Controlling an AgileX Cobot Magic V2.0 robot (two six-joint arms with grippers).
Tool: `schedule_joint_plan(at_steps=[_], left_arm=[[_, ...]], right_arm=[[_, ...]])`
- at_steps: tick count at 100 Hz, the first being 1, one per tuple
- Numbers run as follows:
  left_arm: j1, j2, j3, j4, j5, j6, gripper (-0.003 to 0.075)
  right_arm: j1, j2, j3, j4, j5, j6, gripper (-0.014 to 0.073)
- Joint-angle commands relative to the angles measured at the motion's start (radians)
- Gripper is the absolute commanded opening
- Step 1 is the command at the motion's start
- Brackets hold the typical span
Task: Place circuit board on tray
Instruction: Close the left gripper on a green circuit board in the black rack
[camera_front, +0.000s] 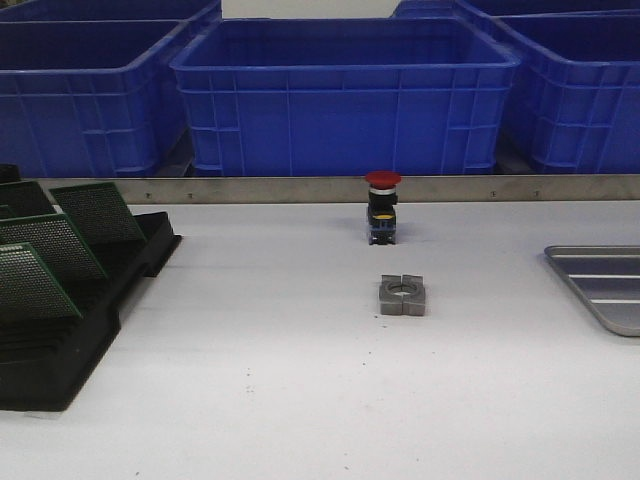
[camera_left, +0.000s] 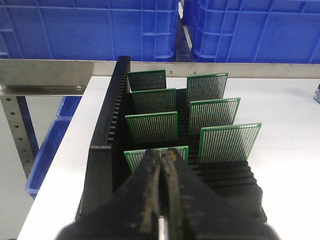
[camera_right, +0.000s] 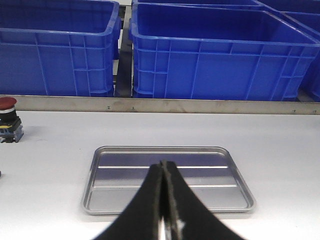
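Observation:
Several green circuit boards (camera_left: 151, 127) stand upright in a black slotted rack (camera_left: 106, 135); the rack (camera_front: 60, 365) sits at the table's left in the front view. My left gripper (camera_left: 161, 153) is shut, and its tips overlap the top edge of the nearest board (camera_left: 134, 159); I cannot tell whether they touch it. The grey metal tray (camera_right: 125, 186) lies empty on the table, at the right edge in the front view (camera_front: 578, 262). My right gripper (camera_right: 162, 164) is shut and empty, hovering over the tray's near half. Neither gripper shows in the front view.
A red push button (camera_front: 383, 205) stands at mid-table near the back, with a grey metal block (camera_front: 403, 296) in front of it. The button also shows in the right wrist view (camera_right: 9, 120). Big blue crates (camera_front: 345, 95) line the back behind a metal rail.

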Motion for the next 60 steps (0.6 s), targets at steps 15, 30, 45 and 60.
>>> schedule_joint_plan(at_steps=[15,30,45,60], left_arm=[[0.001,-0.032,0.028,-0.012,-0.199,-0.009,-0.0017],[0.001,-0.032,0.026,-0.005,-0.250,-0.009,-0.0017],[0.001,-0.032,-0.008,-0.005,-0.204,-0.009,-0.0018],[0.001,-0.029,-0.102,-0.004,-0.120,-0.009,-0.0018]], right_arm=[[-0.005,-0.020,0.000,0.001,-0.083,-0.005,-0.0060],[-0.005,-0.020,0.000,0.001,-0.083,-0.005,-0.0060],[-0.005,-0.020,0.000,0.001,-0.083,-0.005,-0.0060],[-0.005,-0.020,0.000,0.001,-0.083,-0.005,-0.0060]])
